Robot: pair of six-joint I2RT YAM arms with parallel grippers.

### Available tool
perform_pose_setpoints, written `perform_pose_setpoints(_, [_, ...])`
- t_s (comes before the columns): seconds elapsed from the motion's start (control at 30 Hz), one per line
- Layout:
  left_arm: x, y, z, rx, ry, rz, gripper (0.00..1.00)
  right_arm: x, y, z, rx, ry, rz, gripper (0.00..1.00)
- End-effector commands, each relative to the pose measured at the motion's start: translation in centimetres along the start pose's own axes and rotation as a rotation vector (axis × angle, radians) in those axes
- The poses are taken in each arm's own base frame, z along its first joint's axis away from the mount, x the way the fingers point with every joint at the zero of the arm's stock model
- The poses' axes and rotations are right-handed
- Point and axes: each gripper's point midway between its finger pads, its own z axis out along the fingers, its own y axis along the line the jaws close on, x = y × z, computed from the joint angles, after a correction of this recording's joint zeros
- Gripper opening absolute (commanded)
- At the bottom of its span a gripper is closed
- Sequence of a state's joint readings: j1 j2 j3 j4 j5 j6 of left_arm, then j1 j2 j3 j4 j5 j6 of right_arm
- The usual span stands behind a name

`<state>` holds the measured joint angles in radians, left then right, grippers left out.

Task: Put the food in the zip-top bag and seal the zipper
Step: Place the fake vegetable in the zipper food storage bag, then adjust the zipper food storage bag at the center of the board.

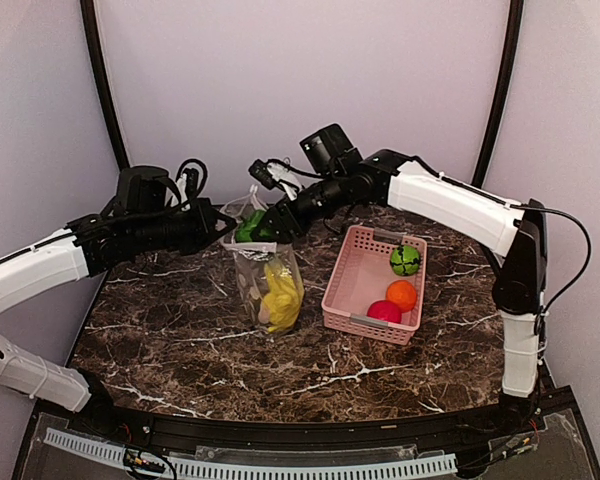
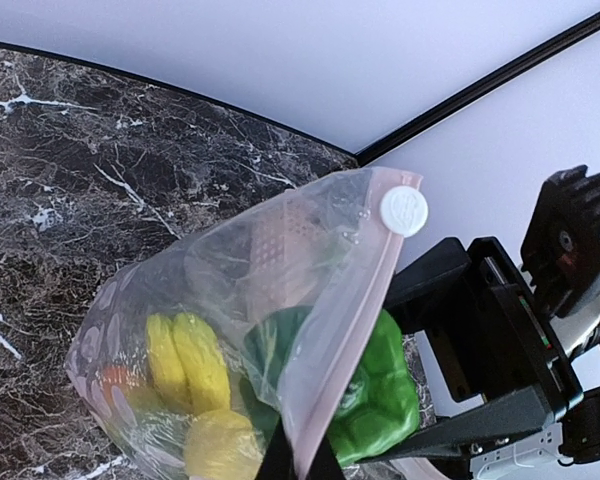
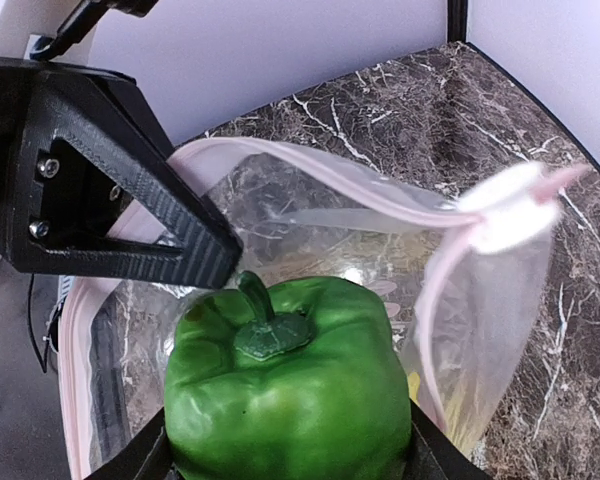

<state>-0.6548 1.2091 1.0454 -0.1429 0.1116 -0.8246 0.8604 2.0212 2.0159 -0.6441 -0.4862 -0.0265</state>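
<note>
Right wrist view: the right gripper (image 3: 285, 455) is clenched on a green pepper (image 3: 285, 395), stem up, with a finger on either side. Just beyond the fingers gapes the mouth of the zip-top bag (image 3: 480, 330), its pink zipper (image 3: 320, 172) bowed apart. The left gripper (image 2: 298, 462) pinches the bag's rim, holding it upright; a yellow banana (image 2: 185, 360) and another yellow piece (image 2: 220, 445) lie inside. Right of the right gripper stands a pink basket (image 1: 352, 272) holding an orange (image 1: 401, 294), a red-pink ball (image 1: 384, 312) and a green ball (image 1: 405, 260).
</note>
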Motion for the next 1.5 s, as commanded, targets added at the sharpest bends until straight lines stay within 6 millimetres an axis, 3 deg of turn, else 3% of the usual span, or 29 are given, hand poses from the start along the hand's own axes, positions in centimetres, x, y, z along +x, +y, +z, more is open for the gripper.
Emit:
perform_pose_setpoints(0.0, [-0.9,-1.5,0.3,0.050,-0.024,0.000,0.01,2.3,0.5,2.4,0.035,0.109,-0.042,0.54])
perform_pose_setpoints(0.27, [-1.1,-0.8,0.9,0.011,-0.034,0.015,0.01,0.4,0.5,0.1,0.110,0.071,-0.116,0.68])
perform_pose_setpoints(0.37, [-1.1,-0.8,1.2,0.021,-0.031,0.014,0.01,-0.2,2.2,-0.6,0.034,0.052,-0.132,0.78])
perform_pose_setpoints(0.47, [-0.7,-0.6,1.7,0.019,-0.018,0.016,0.01,-1.6,3.6,-2.2,0.002,0.011,-0.158,0.87])
perform_pose_setpoints(0.57, [-0.6,-0.2,1.7,0.003,-0.019,0.023,0.01,-3.2,3.1,-4.4,0.087,-0.034,-0.181,0.88])
perform_pose_setpoints(0.73, [-0.1,0.3,1.6,-0.007,-0.009,0.028,0.01,-3.7,-0.4,-6.0,0.270,-0.056,-0.168,0.75])
perform_pose_setpoints(1.0, [0.0,0.0,1.6,0.009,-0.001,0.029,0.01,-2.7,-2.7,-4.1,0.299,-0.010,-0.193,0.33])
perform_pose_setpoints(1.2, [-0.1,-0.2,1.3,0.013,-0.002,0.035,0.01,-1.8,-3.3,-2.6,0.273,0.023,-0.180,0.28])
perform_pose_setpoints(1.47, [0.1,-0.1,1.1,0.012,-0.001,0.035,0.01,-0.7,-4.5,-1.3,0.278,0.058,-0.168,0.30])
